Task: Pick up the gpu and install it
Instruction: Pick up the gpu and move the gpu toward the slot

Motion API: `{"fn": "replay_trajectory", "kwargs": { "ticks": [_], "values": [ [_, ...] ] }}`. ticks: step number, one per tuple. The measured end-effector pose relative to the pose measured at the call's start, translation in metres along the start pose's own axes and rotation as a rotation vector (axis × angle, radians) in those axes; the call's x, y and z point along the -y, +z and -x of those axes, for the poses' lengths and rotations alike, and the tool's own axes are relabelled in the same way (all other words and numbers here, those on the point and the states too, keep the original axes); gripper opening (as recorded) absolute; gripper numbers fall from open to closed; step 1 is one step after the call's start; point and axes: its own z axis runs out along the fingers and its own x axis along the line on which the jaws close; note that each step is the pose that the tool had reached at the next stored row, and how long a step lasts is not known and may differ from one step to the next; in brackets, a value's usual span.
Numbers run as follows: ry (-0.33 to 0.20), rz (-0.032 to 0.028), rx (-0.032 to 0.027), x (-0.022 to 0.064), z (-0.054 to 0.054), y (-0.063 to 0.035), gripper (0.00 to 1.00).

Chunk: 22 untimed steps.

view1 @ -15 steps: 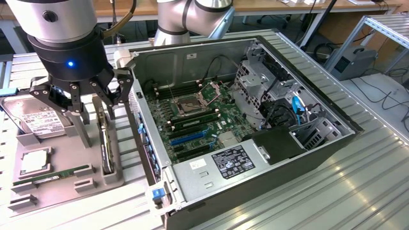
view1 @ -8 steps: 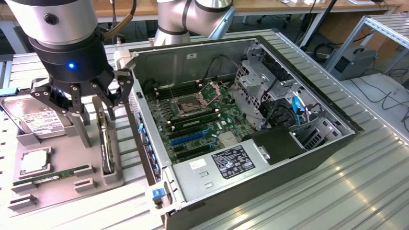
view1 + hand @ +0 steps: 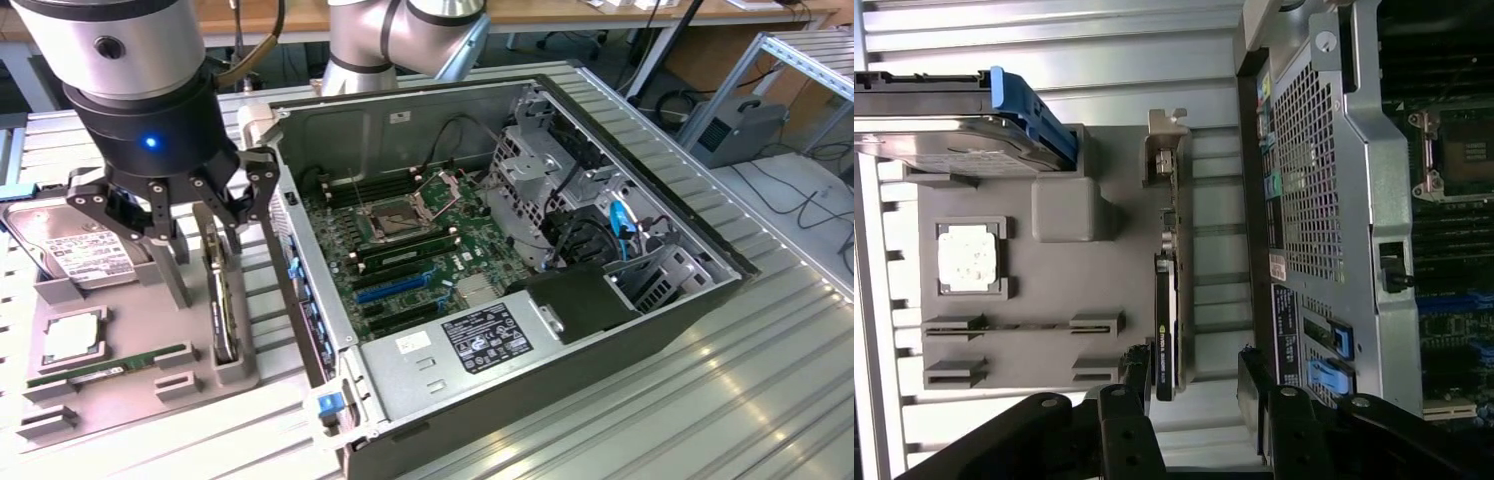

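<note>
While the gripper (image 3: pixel 1194 372) hangs part open and empty over the grey holder tray (image 3: pixel 134 385), the gpu (image 3: pixel 1166 300) stands on edge in that tray below it, just beside the open computer case (image 3: pixel 561 300).

Take the gpu (image 3: pixel 1166 300) as the clock's centre and the gripper (image 3: pixel 1192 352) as six o'clock. The card stands on edge in a grey holder (image 3: pixel 1064 290), with its silver bracket (image 3: pixel 1166 140) at the twelve o'clock end. The gripper's black fingers (image 3: pixel 1137 372) are part open on either side of the card's six o'clock end, not clamped on it. A processor chip (image 3: pixel 971 257) sits at nine o'clock and a hard drive (image 3: pixel 944 145) in a blue-edged carrier at ten. The open computer case (image 3: pixel 1334 200) stands at three o'clock on the slatted metal table (image 3: pixel 1054 50).
</note>
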Motion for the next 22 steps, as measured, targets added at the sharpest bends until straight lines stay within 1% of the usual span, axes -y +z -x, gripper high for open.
{"fn": "replay_trajectory", "kwargs": {
  "ticks": [8,22],
  "values": [
    [0.0,0.0,0.0,0.0002,-0.0001,0.0053,0.48],
    [0.0,0.0,0.0,0.0004,-0.0002,0.0098,0.48]
  ]
}}
